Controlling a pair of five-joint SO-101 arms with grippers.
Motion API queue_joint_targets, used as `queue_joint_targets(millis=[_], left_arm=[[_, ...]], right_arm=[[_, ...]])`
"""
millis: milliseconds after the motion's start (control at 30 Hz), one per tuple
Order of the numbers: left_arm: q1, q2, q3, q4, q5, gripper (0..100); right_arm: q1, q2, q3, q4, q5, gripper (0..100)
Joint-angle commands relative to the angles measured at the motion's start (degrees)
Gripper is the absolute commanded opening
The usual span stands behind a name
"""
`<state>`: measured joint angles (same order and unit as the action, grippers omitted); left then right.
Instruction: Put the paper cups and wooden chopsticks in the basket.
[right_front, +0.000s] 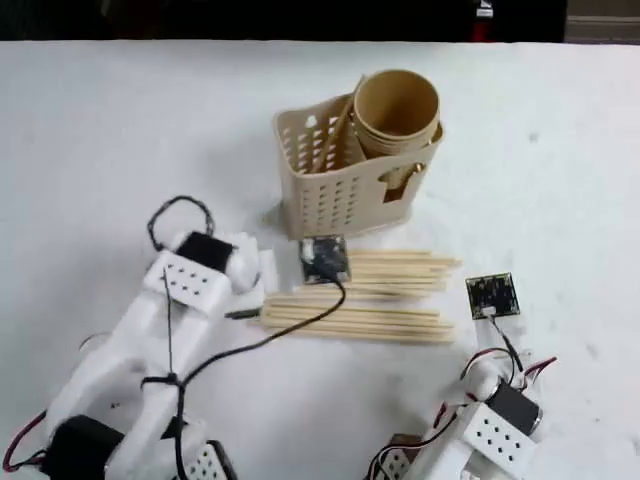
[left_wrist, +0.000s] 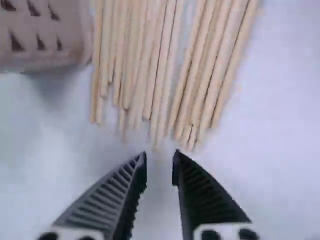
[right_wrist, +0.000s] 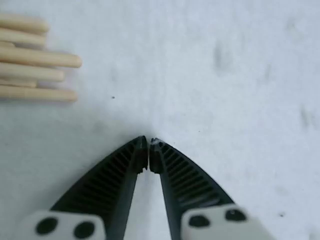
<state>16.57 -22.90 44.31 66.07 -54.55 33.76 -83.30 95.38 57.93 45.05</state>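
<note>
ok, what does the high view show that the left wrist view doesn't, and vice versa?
High view adds: the stacked paper cups standing in the basket, and the right arm off the far end of the chopsticks. Left wrist view adds: the left gripper, fingers slightly apart, just short of the nearest stick ends and touching none. Shared: the loose chopsticks lying on the table and a perforated side of the basket.

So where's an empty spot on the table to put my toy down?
The white table is bare right of the beige holed plastic basket, and left of it, beyond the left arm. It's crowded in front of the basket: the pale wooden chopsticks lie there, with the left gripper at their ends and the right arm nearby.
</note>
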Motion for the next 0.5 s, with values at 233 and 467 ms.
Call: queue_joint_targets(millis=[233,467], left_arm=[[10.59,19.12,-14.95,-9.76,7.56,11],[10.42,33.10,-22.59,-10.02,9.58,11]], right_arm=[[1.10,-0.31,-0.18,-0.92,0.70,2.4],[1.10,-0.31,-0.18,-0.92,0.70,2.4]])
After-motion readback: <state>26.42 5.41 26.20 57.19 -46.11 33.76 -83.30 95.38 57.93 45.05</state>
